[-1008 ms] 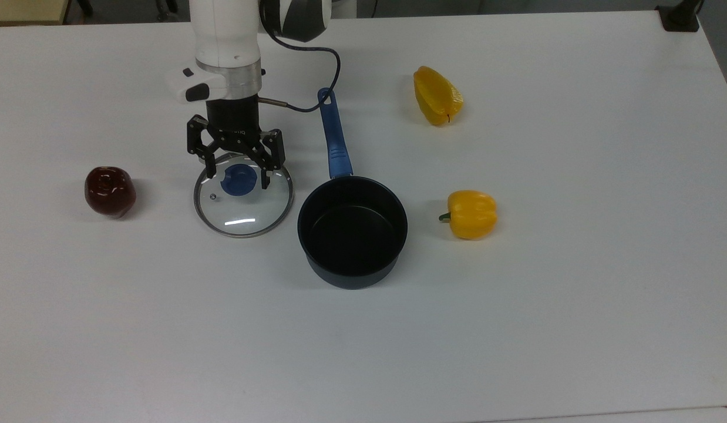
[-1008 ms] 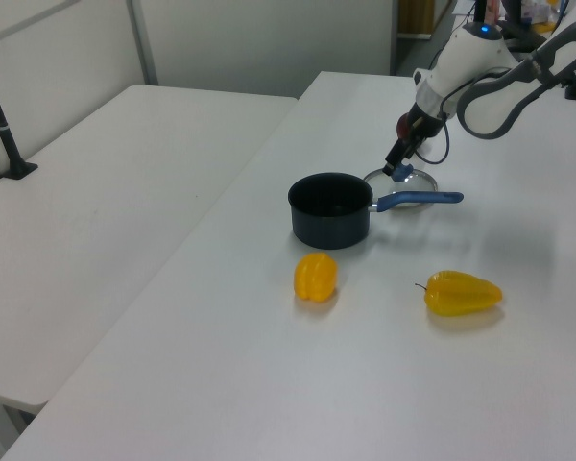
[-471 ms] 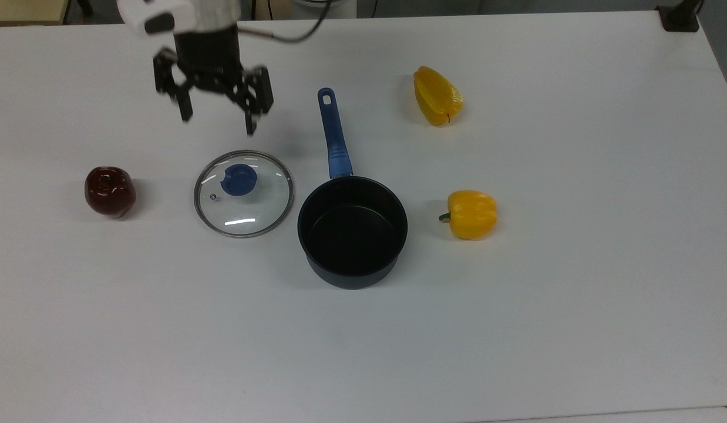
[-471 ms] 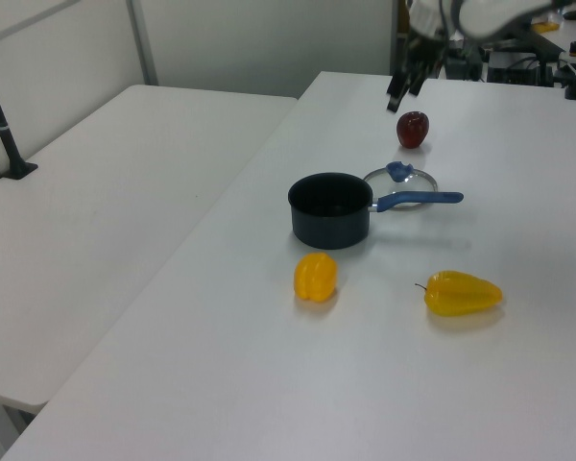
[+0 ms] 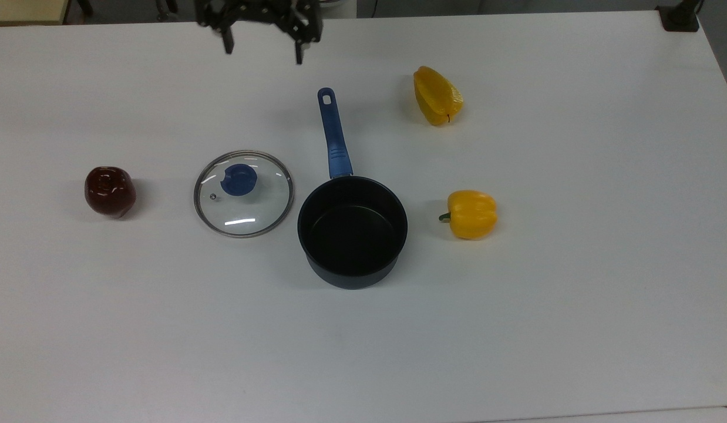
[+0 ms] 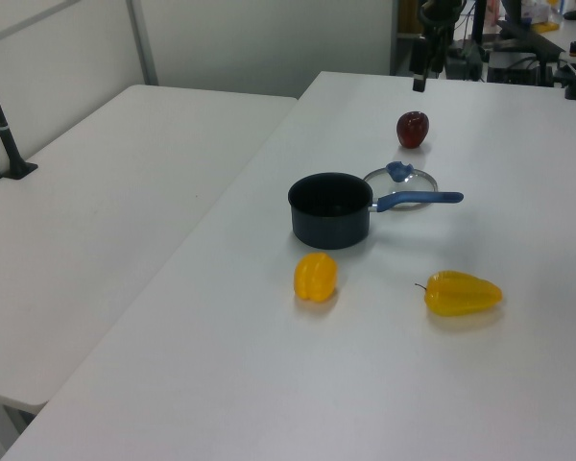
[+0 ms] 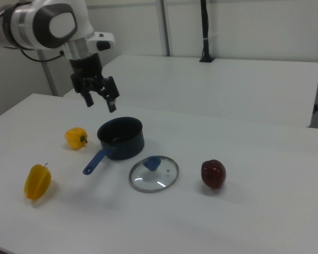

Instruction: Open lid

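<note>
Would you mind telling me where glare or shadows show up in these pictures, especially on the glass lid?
In the top view, the lid carries a short bright streak of reflected light near its lower edge, and the dark red apple has glossy highlights on top. In the right view, a similar white glint sits on the lid's glass, and the objects cast only faint, soft shadows on the table. In the left view, the saucepan interior reads uniformly dark.

Change record, my gripper (image 5: 262,51): a second ago it sat low over the lid (image 5: 243,193), fingers either side of the blue knob (image 5: 239,179). Half a second ago it was lifted clear of the lid, fingers spread. Now it is higher again, raised well above the table (image 5: 575,294) and up at the top view's upper edge, shifted toward the top view's right, fingers apart and empty. The lid is now well below and apart from it.
</note>
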`<state>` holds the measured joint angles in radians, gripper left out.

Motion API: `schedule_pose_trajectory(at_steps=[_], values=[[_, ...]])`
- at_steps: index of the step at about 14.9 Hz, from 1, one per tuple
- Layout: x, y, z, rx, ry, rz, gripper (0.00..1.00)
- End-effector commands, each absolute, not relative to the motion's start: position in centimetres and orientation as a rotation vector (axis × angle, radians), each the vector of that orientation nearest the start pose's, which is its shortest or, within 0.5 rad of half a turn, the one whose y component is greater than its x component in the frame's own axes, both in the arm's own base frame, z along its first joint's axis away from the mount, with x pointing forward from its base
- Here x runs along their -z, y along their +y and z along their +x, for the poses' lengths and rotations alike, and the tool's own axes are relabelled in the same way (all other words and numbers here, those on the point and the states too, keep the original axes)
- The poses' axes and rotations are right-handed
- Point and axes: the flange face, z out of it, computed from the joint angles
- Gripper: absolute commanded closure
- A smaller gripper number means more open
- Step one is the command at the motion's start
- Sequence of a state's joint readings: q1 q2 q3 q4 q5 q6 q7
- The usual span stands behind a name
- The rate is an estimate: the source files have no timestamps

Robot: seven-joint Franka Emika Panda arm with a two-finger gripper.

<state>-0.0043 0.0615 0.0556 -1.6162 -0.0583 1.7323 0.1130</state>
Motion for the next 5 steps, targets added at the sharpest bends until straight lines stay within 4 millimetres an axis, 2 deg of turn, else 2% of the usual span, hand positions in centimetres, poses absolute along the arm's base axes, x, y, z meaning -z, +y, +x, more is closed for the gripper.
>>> schedule_pose_trajectory(at_steps=[1, 5], values=[[-58.84, 3.33, 56.22, -0.061, 0.046, -3.211, 0.0], [-59.24, 2.49, 56.29, -0.046, 0.068, -3.208, 0.0]])
